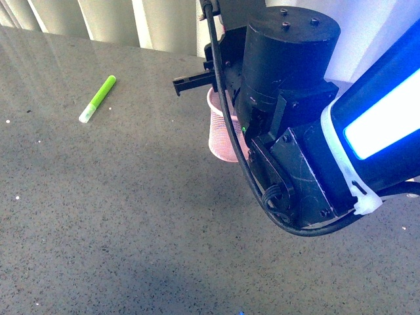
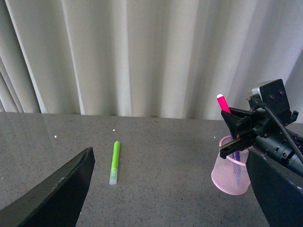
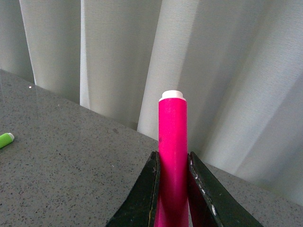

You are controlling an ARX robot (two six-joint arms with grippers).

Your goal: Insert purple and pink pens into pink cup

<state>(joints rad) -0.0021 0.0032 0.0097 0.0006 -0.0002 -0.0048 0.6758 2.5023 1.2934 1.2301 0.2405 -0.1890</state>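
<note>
- Pink cup (image 1: 220, 141), front view: it stands on the tabletop (image 1: 131, 216) directly under my right end effector (image 1: 193, 83), mostly hidden by my arm. A lime-green marker (image 1: 98, 99) lies well apart, far to my left.
- Left wrist view: my right end effector (image 2: 235, 130) holds the pink pen (image 2: 223, 103) upright over the cup (image 2: 230, 166). A purple pen (image 2: 236, 158) seems already inside. My left end effector (image 2: 170, 189) is spread wide, empty.
- Right wrist view: jaws clamp the pink pen (image 3: 172, 156) on both sides. I judge one pen done; this one needs lowering and release.
</note>
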